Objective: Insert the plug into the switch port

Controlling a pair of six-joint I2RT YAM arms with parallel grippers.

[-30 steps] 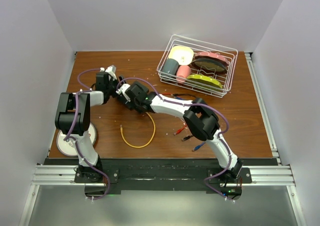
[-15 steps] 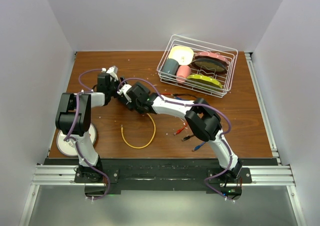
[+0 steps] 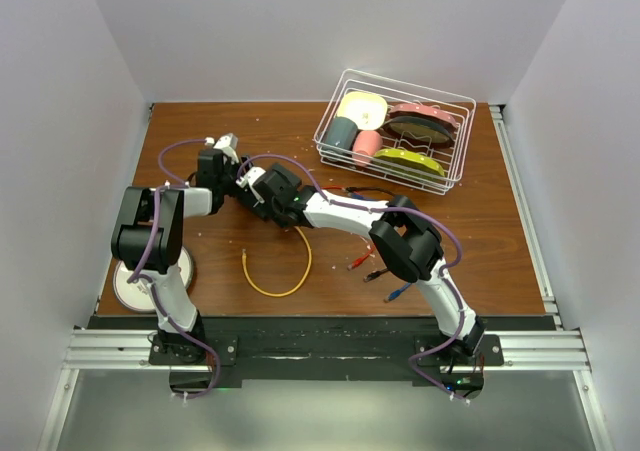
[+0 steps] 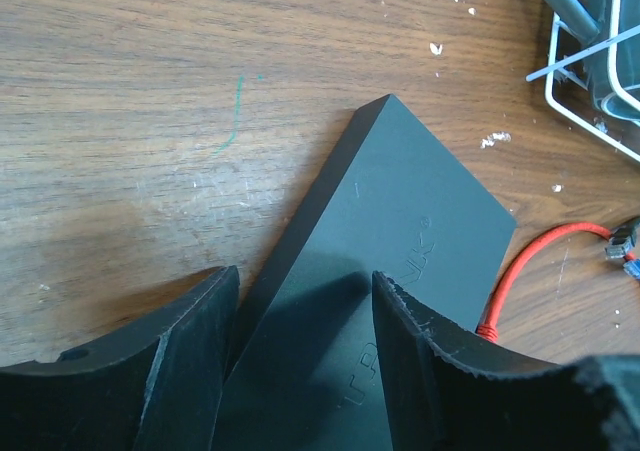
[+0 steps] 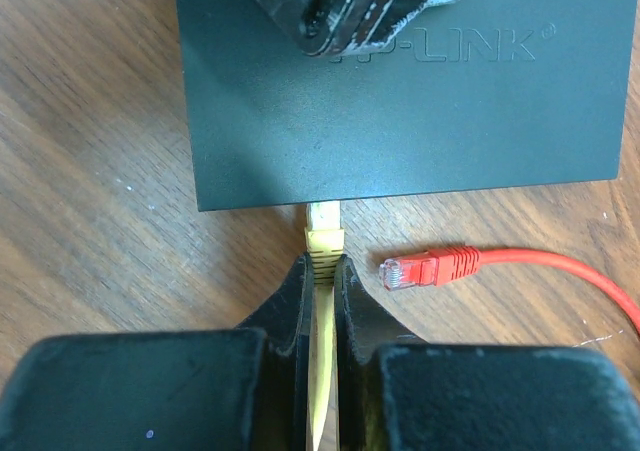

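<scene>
My right hand point(image 5: 322, 281) is pinched on the yellow cable's plug point(image 5: 323, 233), just behind its clear tip. That tip meets the near edge of the flat matte-black rectangular switch point(image 5: 400, 101), though I cannot tell whether it sits in a socket. The switch lies flat on the brown wooden table point(image 5: 90, 171). My left hand point(image 4: 302, 286) is spread, one finger over the switch's top and the other beside its edge, and a red-booted plug point(image 5: 430, 268) lies just beside the yellow one.

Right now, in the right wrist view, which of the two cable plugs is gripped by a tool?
The yellow plug, pinched in the right tool, tip at the switch's edge; the red plug lies loose beside it.
</scene>
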